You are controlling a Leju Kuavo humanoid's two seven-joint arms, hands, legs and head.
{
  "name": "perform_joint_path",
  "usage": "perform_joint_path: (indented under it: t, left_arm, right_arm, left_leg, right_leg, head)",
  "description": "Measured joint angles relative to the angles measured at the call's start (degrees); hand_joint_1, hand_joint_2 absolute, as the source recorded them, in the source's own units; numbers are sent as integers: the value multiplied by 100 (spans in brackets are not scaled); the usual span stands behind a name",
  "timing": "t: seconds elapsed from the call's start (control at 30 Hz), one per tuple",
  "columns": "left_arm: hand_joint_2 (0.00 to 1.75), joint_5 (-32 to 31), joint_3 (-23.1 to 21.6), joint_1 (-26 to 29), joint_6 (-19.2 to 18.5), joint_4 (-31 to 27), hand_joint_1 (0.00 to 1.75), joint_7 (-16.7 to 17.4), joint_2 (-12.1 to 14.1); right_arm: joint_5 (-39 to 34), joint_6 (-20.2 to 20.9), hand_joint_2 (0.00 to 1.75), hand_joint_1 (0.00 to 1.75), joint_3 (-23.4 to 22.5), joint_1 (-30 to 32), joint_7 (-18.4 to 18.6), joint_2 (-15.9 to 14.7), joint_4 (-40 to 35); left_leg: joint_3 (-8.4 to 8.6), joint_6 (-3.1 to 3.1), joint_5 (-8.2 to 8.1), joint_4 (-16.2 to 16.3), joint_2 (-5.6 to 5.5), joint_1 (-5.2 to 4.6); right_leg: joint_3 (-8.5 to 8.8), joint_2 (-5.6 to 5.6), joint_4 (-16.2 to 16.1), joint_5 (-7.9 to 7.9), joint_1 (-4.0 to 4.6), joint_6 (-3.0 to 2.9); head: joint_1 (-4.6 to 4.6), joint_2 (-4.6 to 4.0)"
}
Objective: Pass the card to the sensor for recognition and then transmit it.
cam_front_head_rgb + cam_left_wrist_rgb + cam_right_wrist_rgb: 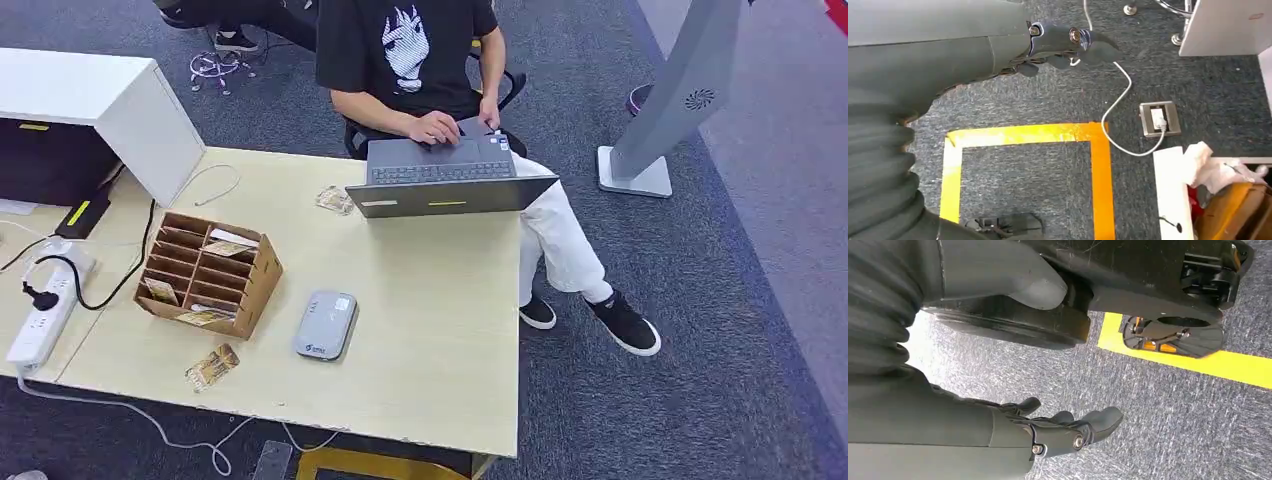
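A grey reader-like sensor [327, 325] lies flat on the beige table [435, 330], near its front. Left of it stands a brown cardboard organizer [208, 272] with cards in its slots, one pale card [231, 243] at the top right. Another card [212, 367] lies loose on the table in front of the organizer. My left hand [1068, 45] hangs over the carpet, fingers apart and holding nothing. My right hand [1048, 425] also hangs over the carpet, thumb and fingers spread, with nothing in them.
A person [410, 60] sits at the far side typing on a grey laptop [445, 178]. A loose card lies beside the laptop. A white box [100, 110] and a power strip [45, 310] are at the left. Yellow tape [1100, 175] marks the floor.
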Motion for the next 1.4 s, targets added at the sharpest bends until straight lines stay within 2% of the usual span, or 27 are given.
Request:
perform_joint_path:
  t: [0.17, 0.37, 0.53, 0.63, 0.77, 0.9, 1.0, 1.07, 1.13, 1.17, 1.2, 1.23, 1.27, 1.33, 1.37, 1.4]
  left_arm:
    - [175, -11, 55, 18, 0, 0, 0, 68, -2]
    - [175, -44, 192, 113, -133, 24, 0, 897, 9]
    - [175, 177, 310, 293, -260, 131, 0, 1725, 20]
    - [175, 328, 396, 388, -140, 160, 0, 1886, 28]
    - [175, 551, 619, 421, 212, 160, 0, 1586, 31]
    - [175, 713, 874, 393, 267, 249, 0, 1031, 48]
    - [175, 988, 1148, 307, 269, 437, 0, 335, 55]
    - [175, 1280, 1357, 232, 269, 596, 0, -333, 57]
    - [175, 1363, 1527, 164, 286, 667, 0, -688, 144]
    - [175, 1193, 1600, 146, 291, 667, 0, -737, 217]
    - [175, 768, 1751, 156, 293, 625, 0, -754, 267]
    - [175, 54, 2056, 220, 299, 439, 0, -756, 232]
    - [175, -896, 2484, 295, 313, 154, 0, -756, 129]
    - [175, -3318, 3661, 358, 323, -340, 0, -767, -110]
    - [175, -4728, 4505, 382, 321, -567, 0, -774, -250]
    - [175, -5755, 5140, 410, 319, -790, 0, -787, -434]
  right_arm:
    - [2, 0, 175, 0, -4, 0, 0, 2, 0]
    - [57, 0, 175, 0, -4, -1, 28, 2, 0]
    - [138, 13, 175, 0, -4, -8, 81, 2, -7]
    - [138, 17, 175, 0, -4, -16, 109, 2, -7]
    - [133, 17, 175, 0, -4, -17, 107, 2, -7]
    - [131, 17, 175, 0, -7, -12, 65, 2, -7]
    - [127, 17, 175, 0, -11, -11, 57, 2, -7]
    - [120, 17, 175, 0, -35, -7, 42, 2, -7]
    - [120, 9, 175, 0, -59, -3, 35, 2, -7]
    - [120, 4, 175, 0, -68, -1, 33, 2, -7]
    - [116, 0, 175, 0, -79, 2, 24, 2, -7]
    - [103, 0, 175, 0, -94, 5, 22, 7, -7]
    - [103, -11, 175, 0, -107, 12, 9, 7, -7]
    - [103, -33, 175, 0, -138, 14, 2, 9, -7]
    - [103, -42, 175, 0, -144, 15, 0, 17, -7]
    - [105, -42, 175, 0, -148, 15, -6, 17, -7]
  left_leg:
    - [0, 0, 0, 0, 0, 0]
    - [-1, 0, 0, 0, 0, 0]
    - [-2, 1, -2, 0, 0, 0]
    - [-3, 1, -2, 0, -2, 0]
    - [-3, 2, -2, 0, -2, 0]
    - [-2, 2, -2, 0, -2, 0]
    - [-2, 2, -1, 0, -2, 0]
    - [-2, 2, -1, 0, -2, 0]
    - [-2, 1, -1, 0, -1, 1]
    - [-2, 1, -1, 0, -1, 2]
    - [-1, 1, -1, 0, 0, 3]
    - [3, 1, -1, 0, 2, -2]
    - [3, 2, -1, 2, 2, -11]
    - [-5, 13, 6, 0, -13, -16]
    - [-6, 13, 5, 0, -13, -10]
    - [-8, 14, 4, 0, -5, -11]
  right_leg:
    - [1, 0, 0, 0, 0, 0]
    - [0, 0, 0, 0, 0, 0]
    - [-1, 0, 0, -3, 0, 0]
    - [-1, -1, 0, -5, 0, 3]
    - [0, -1, 0, -5, 0, 3]
    - [0, -1, 0, -5, 0, 2]
    - [0, -1, 0, -5, 0, 2]
    - [-1, -1, 0, -5, 0, 2]
    - [-1, -1, 0, -5, 1, 2]
    - [-1, -1, 0, -5, 2, 2]
    - [-1, 0, 0, -5, 2, 2]
    - [-5, 4, 0, -4, -2, 2]
    - [-11, 5, 0, -4, -11, 3]
    - [-12, -9, 1, -10, -19, 12]
    - [-2, -10, 1, -10, -15, 12]
    - [-1, -6, 1, -7, -16, 14]
  head:
    - [0, 0]
    - [0, 0]
    - [2, 0]
    - [2, -2]
    - [2, 0]
    - [0, 0]
    - [0, 0]
    - [0, 0]
    - [0, 0]
    - [2, 0]
    - [0, 0]
    - [-2, 0]
    - [-15, 0]
    - [-35, 0]
    - [-15, 0]
    - [11, 0]
